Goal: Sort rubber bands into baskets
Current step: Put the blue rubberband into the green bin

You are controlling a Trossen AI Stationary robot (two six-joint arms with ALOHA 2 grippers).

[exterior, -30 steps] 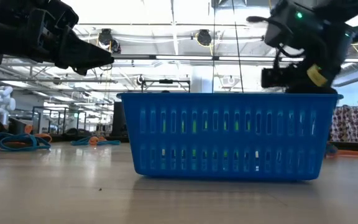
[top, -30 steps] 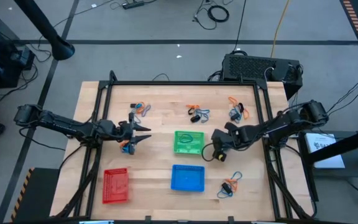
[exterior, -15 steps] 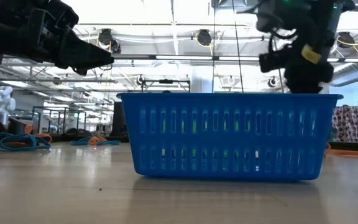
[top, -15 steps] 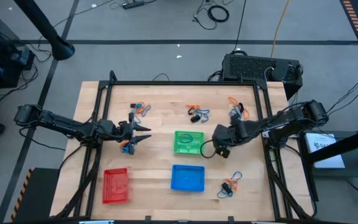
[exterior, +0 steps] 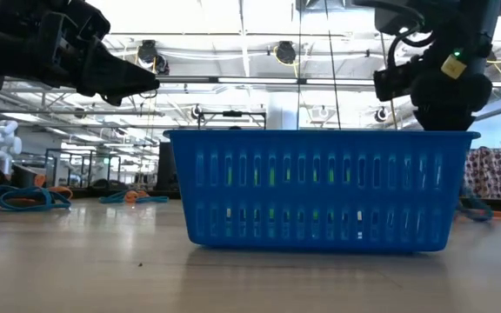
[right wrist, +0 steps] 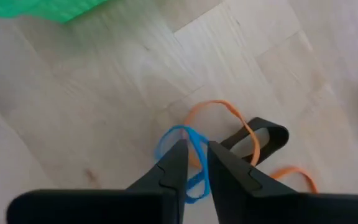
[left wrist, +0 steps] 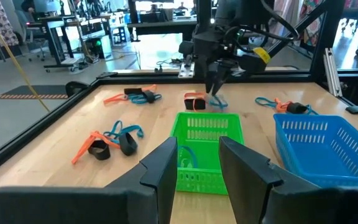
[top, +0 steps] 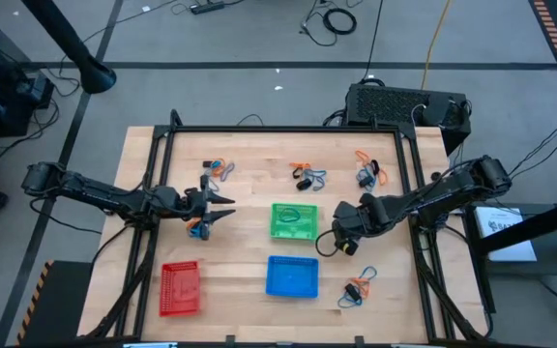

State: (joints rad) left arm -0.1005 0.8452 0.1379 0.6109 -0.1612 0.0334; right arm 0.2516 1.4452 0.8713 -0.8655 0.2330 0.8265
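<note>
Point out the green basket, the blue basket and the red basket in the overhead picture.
green basket [top: 280, 230]: high view, on its floor.
blue basket [top: 292, 277]: high view, middle of its floor.
red basket [top: 180, 288]: high view, middle of its floor.

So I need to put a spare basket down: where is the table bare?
Bare wood lies between the red basket and the blue basket, and along the near edge in front of them. Crowded: the far side, with rubber bands in clumps, and around the green basket, flanked by the left gripper and right gripper.
</note>
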